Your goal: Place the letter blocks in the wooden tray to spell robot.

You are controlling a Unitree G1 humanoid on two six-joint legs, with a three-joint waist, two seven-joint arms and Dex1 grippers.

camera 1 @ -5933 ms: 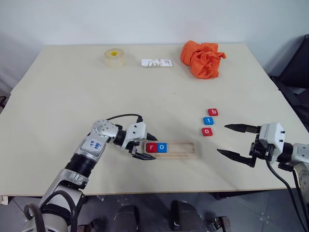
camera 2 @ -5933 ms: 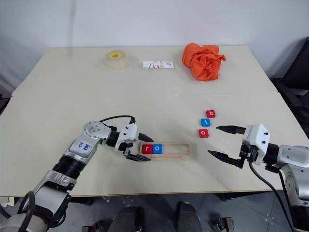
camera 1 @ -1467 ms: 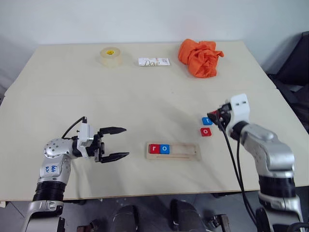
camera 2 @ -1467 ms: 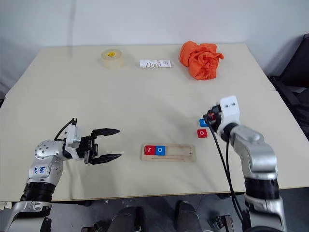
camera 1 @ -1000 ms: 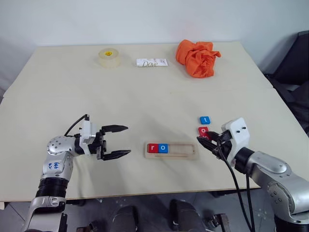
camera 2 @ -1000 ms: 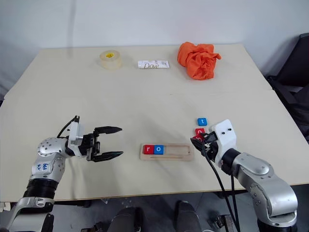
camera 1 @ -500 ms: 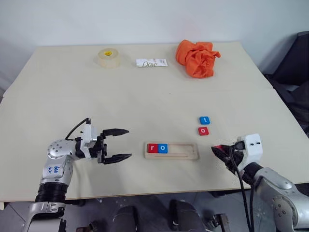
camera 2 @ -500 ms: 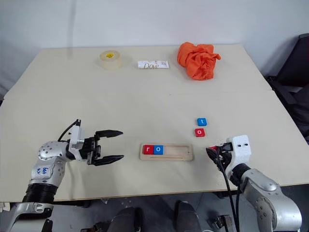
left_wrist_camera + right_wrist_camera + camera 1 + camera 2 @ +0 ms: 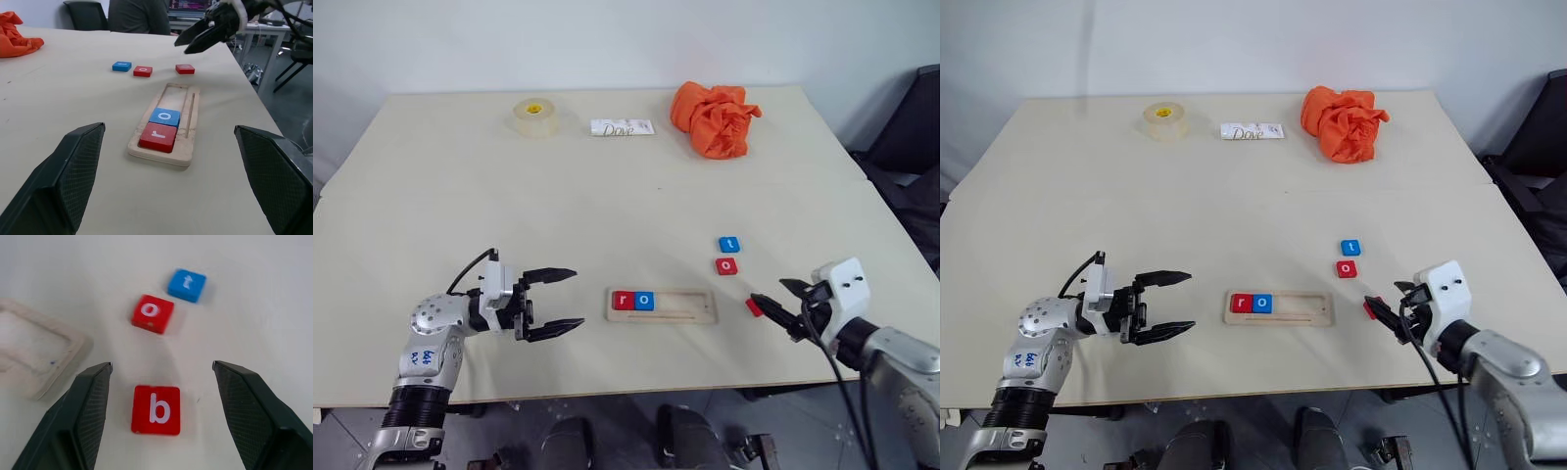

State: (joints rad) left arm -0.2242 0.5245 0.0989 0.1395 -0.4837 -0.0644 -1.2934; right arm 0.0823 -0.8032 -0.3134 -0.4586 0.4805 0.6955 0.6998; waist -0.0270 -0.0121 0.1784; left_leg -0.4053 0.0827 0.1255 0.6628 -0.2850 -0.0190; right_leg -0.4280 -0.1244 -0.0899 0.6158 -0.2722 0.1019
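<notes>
both grippers open and empty, right gripper (image 9: 159, 377) straddling the red b block (image 9: 156, 410) on the table by the wooden tray (image 9: 703, 315), left gripper (image 9: 555, 303) idle; r (image 9: 623, 301) and o (image 9: 644, 301) seated, red o (image 9: 726, 265) and blue t (image 9: 729, 244) waiting beyond.

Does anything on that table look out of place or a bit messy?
Mildly. A crumpled orange cloth lies bunched at the table's far edge. The red b block sits on the table beside the wooden tray, not in it, between the open right gripper's fingers. Nothing looks spilled or damaged.
</notes>
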